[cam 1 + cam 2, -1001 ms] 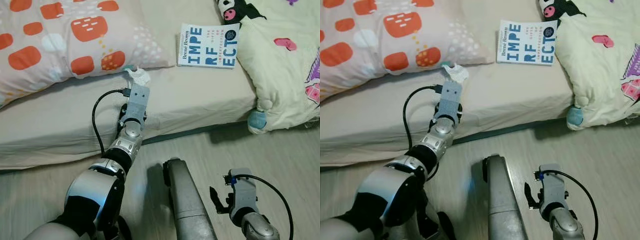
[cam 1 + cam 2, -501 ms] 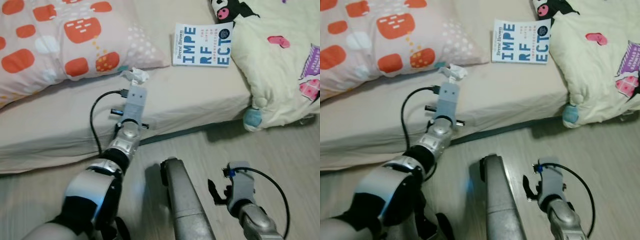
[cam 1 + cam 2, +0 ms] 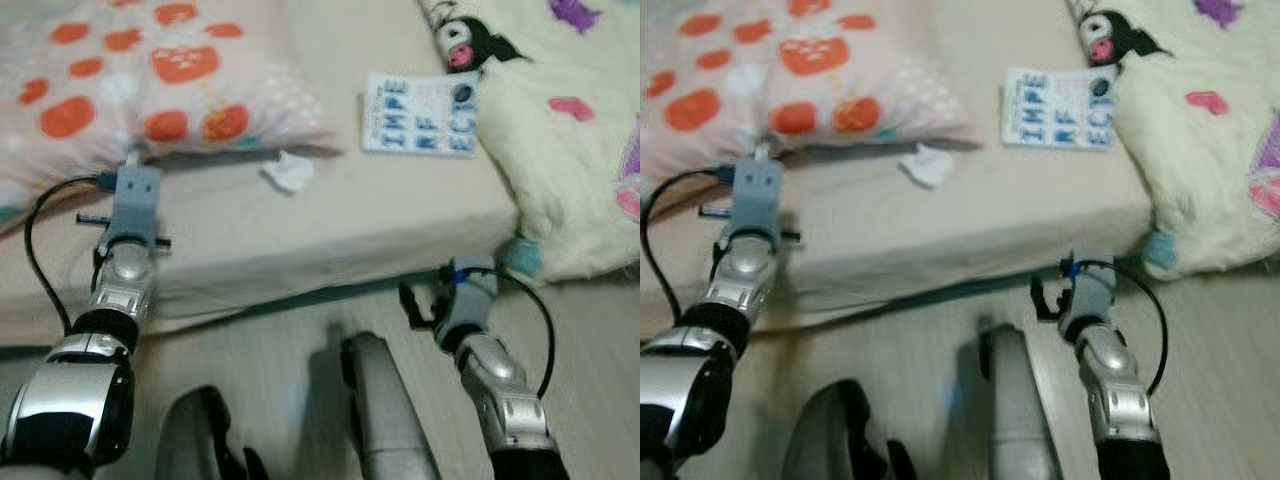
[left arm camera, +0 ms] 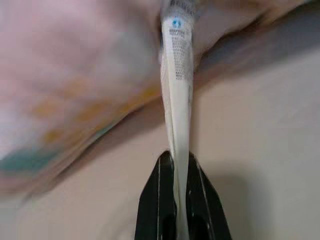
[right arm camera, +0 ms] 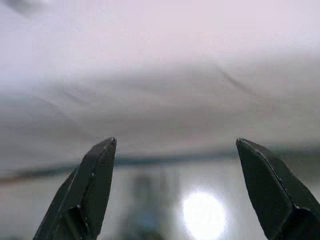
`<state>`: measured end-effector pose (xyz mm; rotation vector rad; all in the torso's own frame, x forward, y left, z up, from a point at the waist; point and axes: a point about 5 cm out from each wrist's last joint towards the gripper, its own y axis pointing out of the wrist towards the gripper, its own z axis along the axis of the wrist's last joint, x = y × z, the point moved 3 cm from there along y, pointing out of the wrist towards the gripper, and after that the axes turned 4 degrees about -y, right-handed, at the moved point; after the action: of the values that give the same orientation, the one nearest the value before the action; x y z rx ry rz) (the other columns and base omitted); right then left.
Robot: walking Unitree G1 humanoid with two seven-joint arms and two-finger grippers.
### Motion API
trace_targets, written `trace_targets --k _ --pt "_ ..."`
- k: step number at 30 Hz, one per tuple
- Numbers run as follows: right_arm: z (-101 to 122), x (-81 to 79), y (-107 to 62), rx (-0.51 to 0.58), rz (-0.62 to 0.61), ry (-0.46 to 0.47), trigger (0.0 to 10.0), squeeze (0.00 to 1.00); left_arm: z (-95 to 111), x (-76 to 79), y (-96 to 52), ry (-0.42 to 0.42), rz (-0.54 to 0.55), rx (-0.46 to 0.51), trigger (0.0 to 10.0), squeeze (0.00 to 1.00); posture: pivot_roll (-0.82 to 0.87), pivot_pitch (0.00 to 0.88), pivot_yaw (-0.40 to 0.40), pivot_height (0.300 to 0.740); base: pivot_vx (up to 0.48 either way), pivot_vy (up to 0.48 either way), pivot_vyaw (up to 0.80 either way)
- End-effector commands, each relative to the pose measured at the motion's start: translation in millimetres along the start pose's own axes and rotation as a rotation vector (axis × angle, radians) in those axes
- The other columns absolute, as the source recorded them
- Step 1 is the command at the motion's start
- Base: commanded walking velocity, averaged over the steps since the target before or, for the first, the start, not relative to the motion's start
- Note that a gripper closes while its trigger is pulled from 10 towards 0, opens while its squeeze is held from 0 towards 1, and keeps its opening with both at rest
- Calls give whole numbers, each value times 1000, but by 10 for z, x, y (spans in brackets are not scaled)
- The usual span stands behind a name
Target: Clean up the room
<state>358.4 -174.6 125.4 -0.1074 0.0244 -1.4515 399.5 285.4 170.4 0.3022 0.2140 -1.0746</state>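
Note:
A crumpled white tissue (image 3: 288, 172) lies on the beige bed sheet (image 3: 400, 205), just below the spotted pillow (image 3: 170, 80). My left gripper (image 3: 131, 160) is well left of the tissue, at the pillow's lower edge. In the left wrist view my left gripper (image 4: 177, 156) is shut on a thin white printed wrapper (image 4: 179, 75), seen edge-on, whose far end reaches the pillow. My right gripper (image 3: 415, 300) hangs over the floor by the mattress side. It stands open with nothing between its fingers (image 5: 95, 180), facing the mattress edge.
A white book with blue letters (image 3: 420, 112) lies on the bed right of the pillow. A cream blanket with cartoon figures (image 3: 570, 140) hangs over the bed's right corner. Pale wooden floor (image 3: 590, 340) runs along the bed. My silver legs (image 3: 385, 420) fill the bottom middle.
The whole view has shifted and blurred. My left gripper has left the tissue and moved left to the pillow's edge. My right gripper has risen towards the mattress side.

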Motion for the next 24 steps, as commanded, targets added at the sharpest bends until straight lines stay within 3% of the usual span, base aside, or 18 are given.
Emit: trace_targets --k 1,2,4,6,7,9,10,11,13,15,17,18,20,21,23,24 --pt "-6 -4 58 6 7 17 10000 0 -384 -221 -133 59 28 -78 0 0 -111 325 38 570 0 0 0" --pt "124 -51 174 39 31 8 10000 0 -606 -364 -253 79 48 -115 0 0 -70 314 32 570 0 0 0" --pt "235 -95 304 63 61 -7 10000 0 -847 -481 -425 76 71 -164 0 0 -16 311 24 570 0 0 0" --pt "235 -95 304 63 61 -7 10000 0 -847 -481 -425 76 71 -164 0 0 -16 311 24 570 0 0 0" --pt "319 -140 468 61 89 -52 10000 0 -1111 -479 -745 66 53 -213 0 0 45 328 17 570 0 0 0" --pt "319 -140 468 61 89 -52 10000 0 -1111 -479 -745 66 53 -213 0 0 45 328 17 570 0 0 0" --pt "402 -185 578 62 117 -94 10000 0 -1266 -479 -1054 77 24 -242 0 0 86 349 13 570 0 0 0" --pt "402 -185 578 62 117 -94 10000 0 -1266 -479 -1054 77 24 -242 0 0 86 349 13 570 0 0 0" --pt "467 -218 637 62 140 -138 10000 0 -1335 -509 -1278 91 9 -262 0 0 139 385 7 570 0 0 0" --pt "467 -218 637 62 140 -138 10000 0 -1335 -509 -1278 91 9 -262 0 0 139 385 7 570 0 0 0" --pt "509 -265 696 43 157 -254 10000 0 -1330 -575 -1485 115 -11 -271 0 0 205 446 17 570 0 0 0" --pt "509 -265 696 43 157 -254 10000 0 -1330 -575 -1485 115 -11 -271 0 0 205 446 17 570 0 0 0" --pt "557 -285 736 37 154 -391 10000 0 -1308 -665 -1669 144 -29 -281 0 0 234 475 23 570 0 0 0" --pt "557 -285 736 37 154 -391 10000 0 -1308 -665 -1669 144 -29 -281 0 0 234 475 23 570 0 0 0" --pt "650 -296 765 62 139 -517 10000 0 -1265 -782 -1824 170 -39 -295 0 0 260 520 30 570 0 0 0" --pt "650 -296 765 62 139 -517 10000 0 -1265 -782 -1824 170 -39 -295 0 0 260 520 30 570 0 0 0"
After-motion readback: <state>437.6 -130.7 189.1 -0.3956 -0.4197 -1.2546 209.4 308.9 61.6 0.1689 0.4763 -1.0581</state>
